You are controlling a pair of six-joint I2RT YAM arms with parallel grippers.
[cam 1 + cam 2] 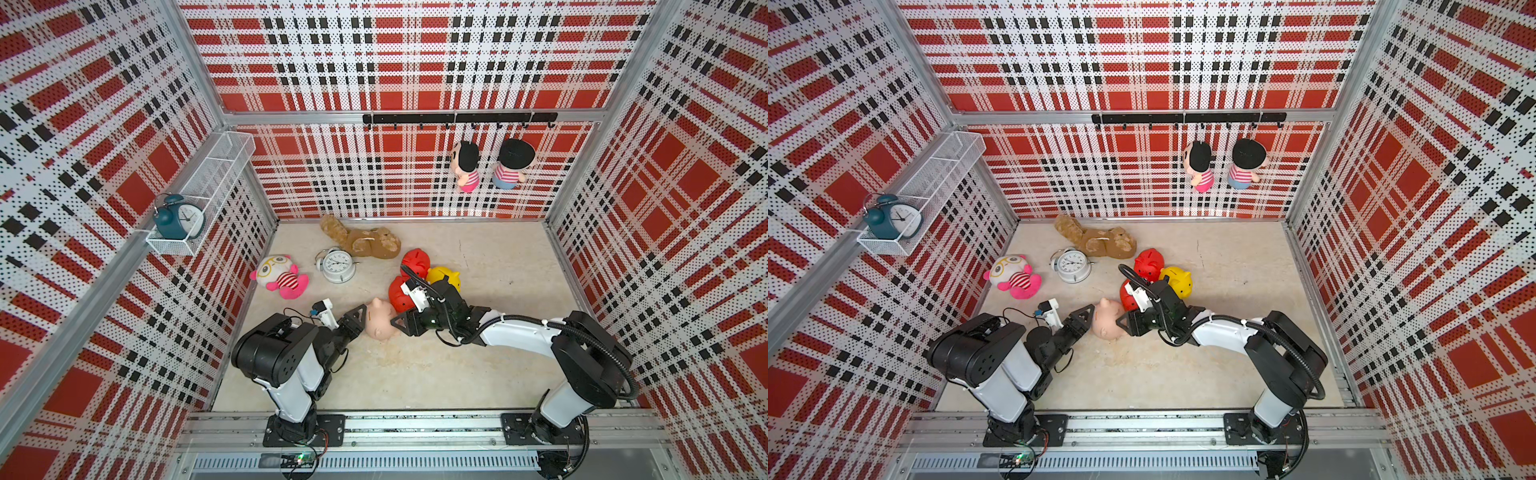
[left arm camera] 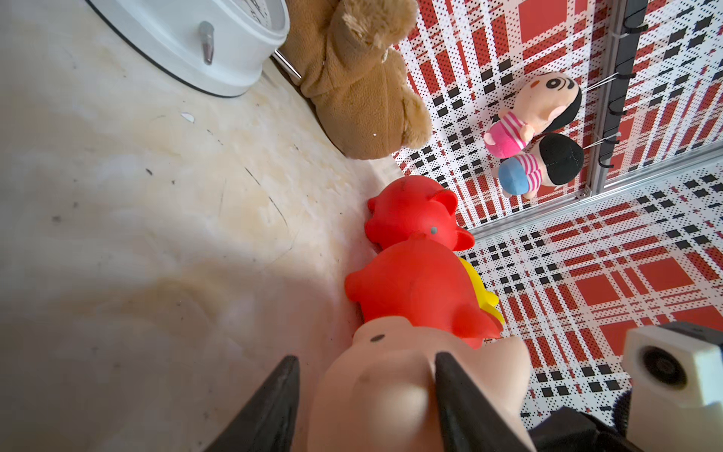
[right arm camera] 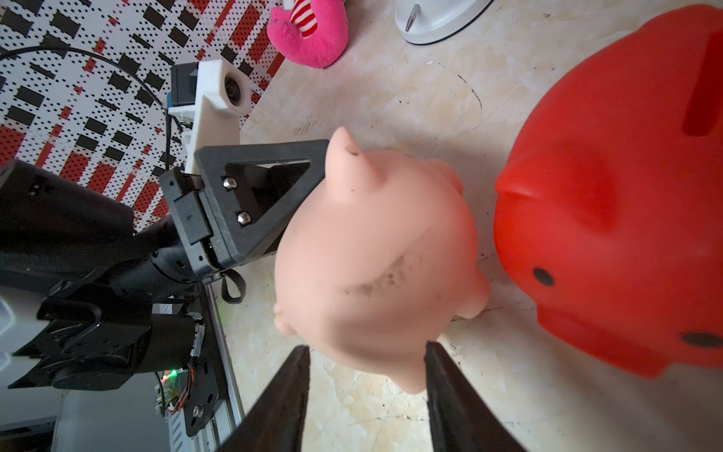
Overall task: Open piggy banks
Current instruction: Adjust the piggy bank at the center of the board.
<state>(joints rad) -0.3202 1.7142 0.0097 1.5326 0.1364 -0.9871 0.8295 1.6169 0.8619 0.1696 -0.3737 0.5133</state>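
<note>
Pale pink piggy bank (image 1: 380,320): lies on its side on the floor just below centre in both top views, close to the nearest red piggy bank (image 1: 399,297).
Left gripper (image 1: 362,322): comes in from the left of the frame and is open around the pink pig, one finger by each flank in my left wrist view.
Right gripper (image 3: 365,346): comes from the right with its jaws apart, straddling the pig's near end. I see floor between one finger and the pig.
Long axis: seems to run up and down the frame, across the line between my grippers.
Plug: no view shows it.
Nearer arm: both are at the pig, and I judge both are still free.
Others: far red piggy bank (image 1: 415,259) and yellow piggy bank (image 1: 446,277) sit upper right, untouched.
</note>
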